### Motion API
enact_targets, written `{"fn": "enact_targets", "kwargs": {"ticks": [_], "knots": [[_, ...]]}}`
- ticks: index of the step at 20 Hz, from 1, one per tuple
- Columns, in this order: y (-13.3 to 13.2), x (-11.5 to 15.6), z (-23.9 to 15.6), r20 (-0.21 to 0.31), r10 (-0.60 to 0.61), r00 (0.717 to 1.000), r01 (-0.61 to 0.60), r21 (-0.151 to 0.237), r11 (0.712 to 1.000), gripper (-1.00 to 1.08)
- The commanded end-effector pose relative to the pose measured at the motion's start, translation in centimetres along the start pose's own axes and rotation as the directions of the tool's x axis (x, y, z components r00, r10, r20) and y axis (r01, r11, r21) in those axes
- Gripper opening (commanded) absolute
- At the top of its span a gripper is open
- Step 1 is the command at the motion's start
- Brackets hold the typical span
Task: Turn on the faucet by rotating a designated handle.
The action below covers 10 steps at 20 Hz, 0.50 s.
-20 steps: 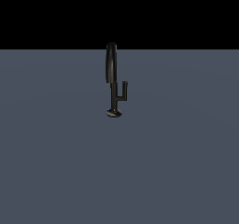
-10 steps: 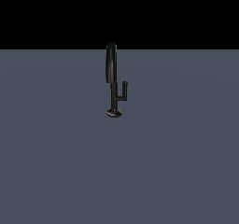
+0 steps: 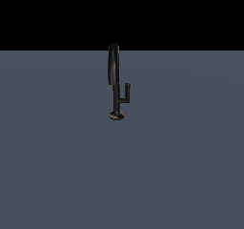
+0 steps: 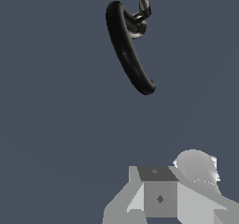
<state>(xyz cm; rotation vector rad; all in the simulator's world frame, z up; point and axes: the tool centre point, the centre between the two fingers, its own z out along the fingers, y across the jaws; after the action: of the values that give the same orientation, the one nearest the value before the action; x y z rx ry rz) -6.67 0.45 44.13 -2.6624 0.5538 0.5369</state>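
No visible change vs earlier frames: faucet [image 3: 114,80] & handle [image 3: 125,93] sit in same pose on exterior view, no shift.

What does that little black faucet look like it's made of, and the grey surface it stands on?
The faucet, with its side handle, looks like glossy black metal or hard plastic: faint highlights run along the arched spout, and a simulator's render cannot settle which. The surface is flat matte blue-grey, with no shine or grain, so its material is unclear.

No readable text, label, brand, number or sign anywhere in either view.
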Motion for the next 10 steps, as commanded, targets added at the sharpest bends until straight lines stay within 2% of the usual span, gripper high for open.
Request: {"fn": "enact_targets", "kwargs": {"ticks": [1, 10], "knots": [[-0.3, 1.6, 0.2, 0.038, 0.036, 0.999, -0.037, 0.034, 0.999, -1.00], [-0.8, 7.6, 1.5, 0.187, 0.154, 0.970, -0.182, 0.147, 0.972, -1.00]]}}
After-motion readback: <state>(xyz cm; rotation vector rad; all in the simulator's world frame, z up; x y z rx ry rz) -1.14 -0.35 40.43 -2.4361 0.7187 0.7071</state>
